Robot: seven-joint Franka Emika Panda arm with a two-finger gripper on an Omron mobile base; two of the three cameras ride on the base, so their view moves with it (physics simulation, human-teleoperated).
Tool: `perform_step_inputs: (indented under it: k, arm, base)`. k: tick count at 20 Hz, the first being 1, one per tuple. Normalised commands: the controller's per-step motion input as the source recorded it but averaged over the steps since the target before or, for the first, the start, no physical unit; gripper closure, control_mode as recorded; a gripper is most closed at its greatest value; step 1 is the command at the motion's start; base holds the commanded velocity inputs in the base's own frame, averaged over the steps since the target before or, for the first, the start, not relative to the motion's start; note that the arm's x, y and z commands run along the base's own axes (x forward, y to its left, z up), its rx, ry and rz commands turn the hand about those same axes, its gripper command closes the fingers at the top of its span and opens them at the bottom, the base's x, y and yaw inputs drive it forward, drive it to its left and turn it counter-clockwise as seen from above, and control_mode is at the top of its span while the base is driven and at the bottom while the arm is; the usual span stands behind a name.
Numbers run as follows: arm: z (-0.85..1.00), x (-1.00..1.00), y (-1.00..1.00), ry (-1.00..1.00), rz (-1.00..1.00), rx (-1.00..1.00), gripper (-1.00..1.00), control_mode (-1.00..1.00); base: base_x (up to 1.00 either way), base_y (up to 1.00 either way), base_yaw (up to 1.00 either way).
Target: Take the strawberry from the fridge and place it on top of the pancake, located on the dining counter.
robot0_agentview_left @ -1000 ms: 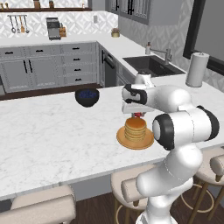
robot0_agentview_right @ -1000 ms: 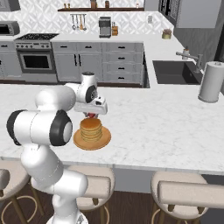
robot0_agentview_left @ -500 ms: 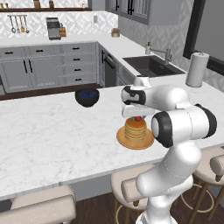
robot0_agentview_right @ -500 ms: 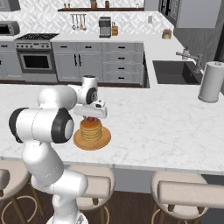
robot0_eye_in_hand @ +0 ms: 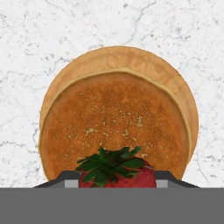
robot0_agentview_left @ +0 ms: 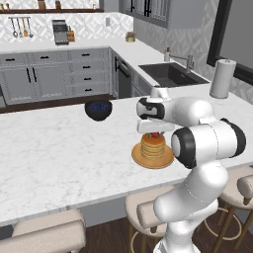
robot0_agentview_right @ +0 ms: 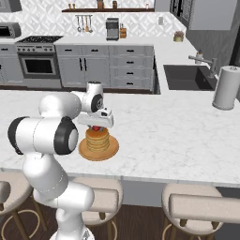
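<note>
My gripper [robot0_agentview_left: 155, 133] hangs just above the pancake [robot0_agentview_left: 153, 146], a golden-brown stack on an orange-tan round base on the dining counter [robot0_agentview_left: 59, 148]. The gripper is shut on the strawberry [robot0_agentview_left: 154, 134], small and red with green leaves. In the right base view the gripper [robot0_agentview_right: 96, 127] holds the strawberry [robot0_agentview_right: 96, 128] over the pancake [robot0_agentview_right: 98, 139], near the front of the dining counter [robot0_agentview_right: 178, 136]. In the hand view the strawberry [robot0_eye_in_hand: 117, 173] sits in the gripper [robot0_eye_in_hand: 117, 180], over the near edge of the pancake [robot0_eye_in_hand: 116, 118]. The fridge is out of view.
A dark blue-black bowl [robot0_agentview_left: 98, 109] stands on the counter beyond the pancake to the left. At the counter's far right corner is a paper towel roll [robot0_agentview_left: 222, 79] [robot0_agentview_right: 226, 87], and behind it a dark sink [robot0_agentview_right: 187, 77]. Beige stools [robot0_agentview_left: 44, 237] [robot0_agentview_right: 201, 206] line the near edge.
The hand has sunk slightly towards the pancake with the strawberry still in its grip. Nothing else has moved.
</note>
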Motion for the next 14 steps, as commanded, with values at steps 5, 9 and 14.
perform_step_inputs:
  k: [5,9,14]
  arm:
    - [-0.27,0.00,0.00,0.00,0.00,-0.02,1.00,-1.00]
    - [-0.19,0.00,0.00,0.00,0.00,-0.02,1.00,-1.00]
    - [-0.03,-0.02,0.00,0.04,0.00,0.00,1.00,-1.00]
  base:
    - [0.00,0.00,0.00]
    - [0.00,0.00,0.00]
    - [0.00,0.00,0.00]
